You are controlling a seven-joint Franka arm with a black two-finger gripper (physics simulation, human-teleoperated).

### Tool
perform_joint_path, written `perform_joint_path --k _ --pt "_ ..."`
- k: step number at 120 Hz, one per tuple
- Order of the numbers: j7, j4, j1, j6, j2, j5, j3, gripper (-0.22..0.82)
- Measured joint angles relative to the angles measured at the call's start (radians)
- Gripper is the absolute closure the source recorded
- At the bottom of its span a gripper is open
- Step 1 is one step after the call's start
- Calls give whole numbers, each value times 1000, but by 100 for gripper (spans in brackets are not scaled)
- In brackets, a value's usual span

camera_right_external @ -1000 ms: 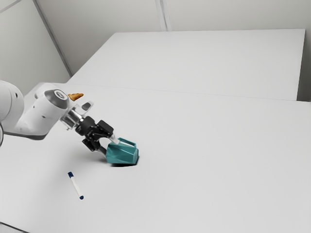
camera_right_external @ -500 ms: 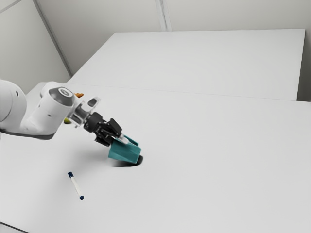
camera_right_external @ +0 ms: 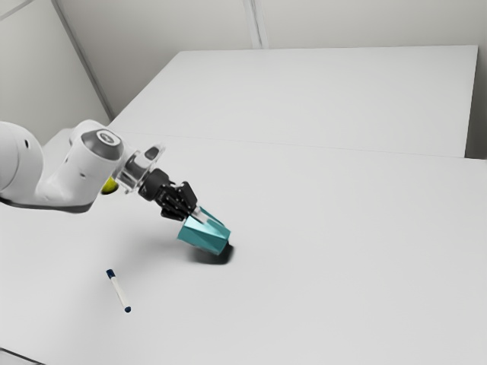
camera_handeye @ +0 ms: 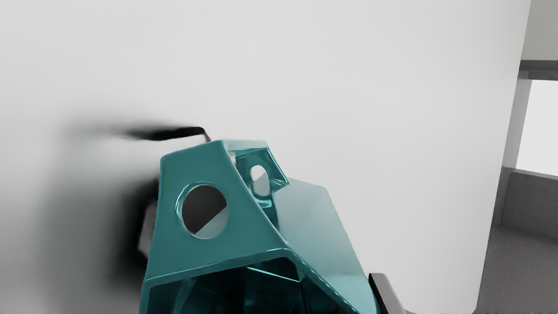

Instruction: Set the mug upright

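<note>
Nearest in the exterior view, a slender marker (camera_right_external: 119,292) with a smooth white barrel and dark blue ends lies on the table (camera_right_external: 327,251), a matte, pale grey plane. Beyond the marker, the teal mug (camera_right_external: 204,234) is tilted, its open end toward the end effector (camera_right_external: 197,215) and its base slanting down toward the exterior view's right, above a dark, soft-edged shadow; whether its lowest corner touches the table cannot be told. The black end effector is clasped on the mug near its open end. In the wrist view, one grey fingertip (camera_handeye: 386,292) lies along the mug's outer wall; the mug shows glossy, faceted sides, a flat face pierced by a round hole, a smaller round opening past it, and a dark, shiny hollow. The arm (camera_right_external: 61,179), of smooth, rounded white shells with grey caps, partly covers a rounded yellow object (camera_right_external: 110,185). Farther off, a fine straight seam crosses the table, and plain, light grey walls (camera_right_external: 365,23) rise behind.
</note>
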Motion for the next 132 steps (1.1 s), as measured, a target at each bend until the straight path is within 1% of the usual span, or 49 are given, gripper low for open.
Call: perform_joint_path --k 16,23,32,53,70,80,88,114,132 --pt "-17 0 -15 23 -67 103 -17 77" --pt "-31 1 -50 53 -99 212 -19 78" --pt "-65 0 -106 90 -116 402 -22 78" --pt "-184 1 -243 158 -121 815 -26 79" --pt "-310 -4 -346 186 -104 1039 -30 79" --pt "-389 -4 -396 196 -87 1121 -30 79" --pt "-450 -4 -412 206 -76 1163 -30 79" --pt "-615 -5 -340 229 -57 1204 -29 79" --pt "-709 -2 -345 235 -52 1149 -30 79"
